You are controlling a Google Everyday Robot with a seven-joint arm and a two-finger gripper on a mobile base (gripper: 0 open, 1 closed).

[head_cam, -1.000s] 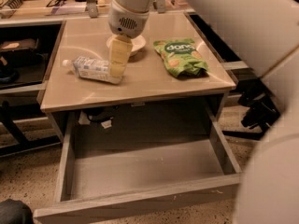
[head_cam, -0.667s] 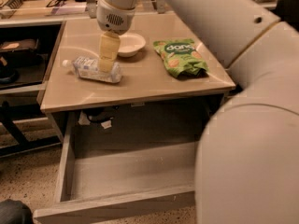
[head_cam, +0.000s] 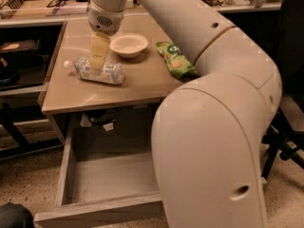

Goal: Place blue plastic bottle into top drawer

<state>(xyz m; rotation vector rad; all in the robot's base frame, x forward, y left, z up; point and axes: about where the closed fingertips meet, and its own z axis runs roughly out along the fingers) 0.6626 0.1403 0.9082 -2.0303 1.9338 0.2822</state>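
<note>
Moved: arm [head_cam: 213, 127], smooth white shell, now bulks over the right of the open top drawer [head_cam: 102, 214], which is shallow grey wood. Bench [head_cam: 142, 80]: tan, slick. Blue plastic bottle [head_cam: 113, 74]: round, lying sideways on the bench, and may roll or squirt free. Hand [head_cam: 98, 63]: overlapping the bottle in view; touch and grip cannot be told.

the arm [head_cam: 213, 141] hides half the top drawer [head_cam: 114, 175], jaws overlapping the bottle [head_cam: 108, 74].

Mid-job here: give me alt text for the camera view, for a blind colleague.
The robot's gripper overlaps, in this view, the small clear plastic bottle with a pale blue label, lying on its side on the tan tabletop; whether it touches or grips the bottle cannot be told. Below, the wide grey wooden top drawer stands open; a white bowl and green snack bag sit nearby.
</note>
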